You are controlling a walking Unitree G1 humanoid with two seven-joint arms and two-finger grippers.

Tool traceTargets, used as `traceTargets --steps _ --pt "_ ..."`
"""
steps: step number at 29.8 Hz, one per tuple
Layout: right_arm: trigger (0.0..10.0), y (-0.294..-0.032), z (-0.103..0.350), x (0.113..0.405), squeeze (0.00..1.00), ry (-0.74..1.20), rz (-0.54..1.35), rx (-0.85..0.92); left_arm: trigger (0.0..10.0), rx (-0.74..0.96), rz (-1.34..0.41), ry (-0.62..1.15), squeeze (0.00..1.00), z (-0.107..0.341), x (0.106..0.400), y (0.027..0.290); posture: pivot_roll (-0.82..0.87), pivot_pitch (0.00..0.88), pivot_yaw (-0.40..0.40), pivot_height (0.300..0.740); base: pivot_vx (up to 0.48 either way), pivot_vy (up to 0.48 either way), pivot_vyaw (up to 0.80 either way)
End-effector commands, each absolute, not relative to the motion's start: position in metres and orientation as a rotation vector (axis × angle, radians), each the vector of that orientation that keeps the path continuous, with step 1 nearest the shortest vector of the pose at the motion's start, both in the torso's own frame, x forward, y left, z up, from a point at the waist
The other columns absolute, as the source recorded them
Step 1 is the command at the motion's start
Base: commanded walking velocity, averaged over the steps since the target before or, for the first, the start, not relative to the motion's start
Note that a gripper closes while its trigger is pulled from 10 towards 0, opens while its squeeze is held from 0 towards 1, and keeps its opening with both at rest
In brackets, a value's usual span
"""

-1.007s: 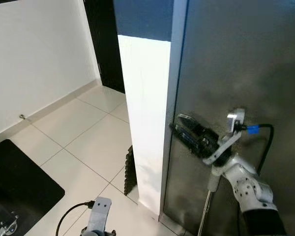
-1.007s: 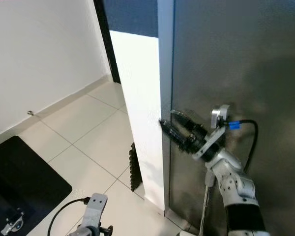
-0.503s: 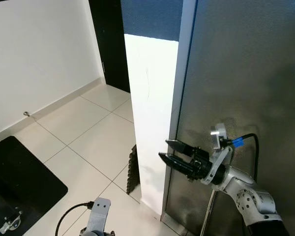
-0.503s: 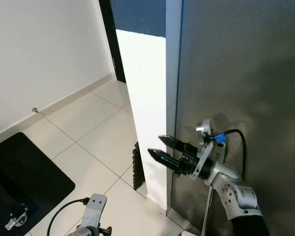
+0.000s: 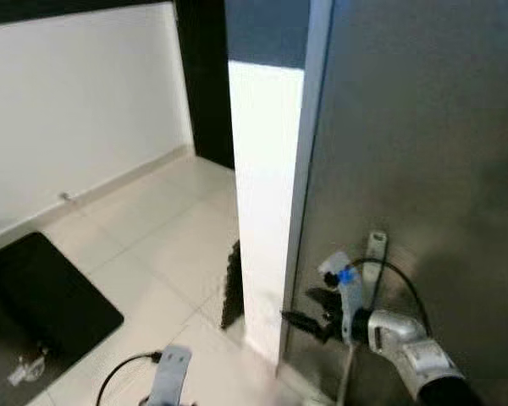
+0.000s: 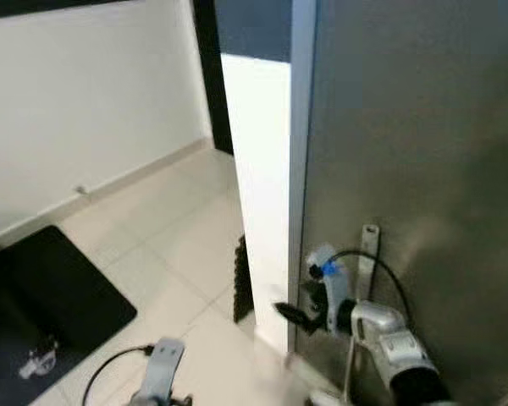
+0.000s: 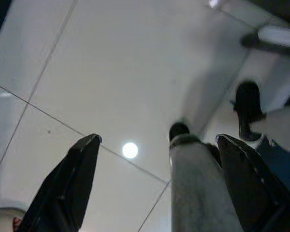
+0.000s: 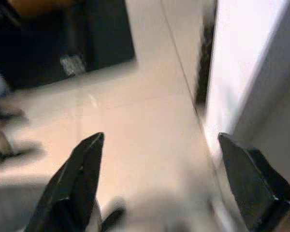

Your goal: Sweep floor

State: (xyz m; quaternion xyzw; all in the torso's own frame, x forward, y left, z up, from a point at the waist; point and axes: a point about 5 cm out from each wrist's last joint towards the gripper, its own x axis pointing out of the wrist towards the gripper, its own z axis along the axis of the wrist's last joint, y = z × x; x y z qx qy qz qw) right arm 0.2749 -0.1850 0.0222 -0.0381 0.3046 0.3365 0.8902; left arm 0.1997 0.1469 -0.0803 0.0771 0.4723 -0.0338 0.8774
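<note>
The right gripper (image 5: 309, 311) hangs low beside the bottom corner of a tall grey metal panel (image 5: 423, 152), its black fingers (image 8: 77, 183) spread wide with nothing between them, pointing out toward the floor (image 5: 152, 245). A blue-tagged cable (image 5: 381, 275) loops over its silver wrist. Just below that wrist a thin pale rod (image 5: 345, 381) runs down along the panel's foot; it may be a broom handle, but the blur keeps that from being certain, and the gripper is apart from it. Left of the panel stands a bright white wall edge (image 5: 267, 186), with a small dark ribbed object (image 5: 231, 283) on the floor against its base. The floor is pale tile, and a black mat (image 5: 42, 296) lies at the robot's left with a small metal piece (image 5: 24, 370) on it. A white wall (image 5: 76, 101) runs along the far left, meeting a dark doorway (image 5: 205, 76). The left gripper (image 7: 157, 164) points down at a slant over the tile, its fingers (image 7: 70, 183) also wide apart; a grey cylinder (image 7: 193, 188) rises between them in the wrist view, touching neither that can be seen, and what it is cannot be told. The left arm's bracket (image 5: 171, 372) and cable show at the bottom of the head view.
</note>
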Motion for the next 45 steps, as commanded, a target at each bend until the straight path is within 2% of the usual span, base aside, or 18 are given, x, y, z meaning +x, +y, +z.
traceTargets --steps 1,6,7,8,10,12,13,16,21,31,41,45 --pt "10.0 -0.183 0.005 0.268 0.0 0.691 0.661 -0.141 10.0 0.185 -0.063 0.986 0.0 -0.08 0.2 0.152 -0.01 0.0 0.015 0.74 -0.285 0.0 0.0" --pt "10.0 -0.191 -0.022 0.25 0.0 0.807 0.538 -0.167 10.0 0.181 -0.061 0.986 0.0 -0.08 0.2 0.151 0.0 0.0 0.009 0.74 -0.285 0.0 0.0" --pt "10.0 -0.198 -0.035 0.24 0.0 0.862 0.448 -0.173 10.0 0.179 -0.06 0.986 0.0 -0.08 0.2 0.151 0.0 0.0 0.006 0.74 -0.289 0.0 0.0" --pt "10.0 -0.198 -0.035 0.24 0.0 0.862 0.448 -0.173 10.0 0.179 -0.06 0.986 0.0 -0.08 0.2 0.151 0.0 0.0 0.006 0.74 -0.289 0.0 0.0" --pt "10.0 -0.216 -0.058 0.212 0.0 0.973 0.24 -0.157 10.0 0.177 -0.061 0.987 0.0 -0.08 0.2 0.15 -0.01 0.0 0.005 0.74 -0.287 0.0 0.0" --pt "10.0 -0.221 -0.066 0.201 0.0 1.011 0.18 -0.158 10.0 0.177 -0.062 0.987 0.0 -0.08 0.2 0.15 0.0 0.0 0.004 0.74 -0.287 0.0 0.0" --pt "10.0 -0.221 -0.066 0.201 0.0 1.011 0.18 -0.158 10.0 0.177 -0.062 0.987 0.0 -0.08 0.2 0.15 0.0 0.0 0.004 0.74 -0.289 0.0 0.0" --pt "10.0 -0.224 -0.084 0.169 0.0 1.116 0.109 -0.153 10.0 0.179 -0.066 0.987 0.0 -0.08 0.201 0.149 -0.01 0.0 0.004 0.74 -0.287 0.0 0.0" --pt "10.0 -0.223 -0.096 0.141 0.0 1.21 0.095 -0.16 10.0 0.18 -0.071 0.987 0.0 -0.08 0.201 0.149 0.0 0.0 0.0 0.74 -0.287 0.0 0.0" --pt "10.0 -0.221 -0.102 0.125 0.0 1.254 0.114 -0.198 10.0 0.183 -0.074 0.989 0.0 -0.08 0.2 0.149 -0.01 0.0 0.002 0.74 -0.288 0.0 0.0" --pt "10.0 -0.235 -0.101 0.119 0.0 1.265 0.089 -0.236 10.0 0.186 -0.078 0.987 0.0 -0.08 0.2 0.149 -0.01 0.0 -0.001 0.74 -0.291 0.0 0.0" --pt "10.0 -0.231 -0.101 0.123 0.0 1.267 0.098 -0.246 10.0 0.184 -0.078 0.986 0.0 -0.08 0.201 0.149 -0.01 0.0 -0.002 0.74 -0.296 0.0 -0.8"
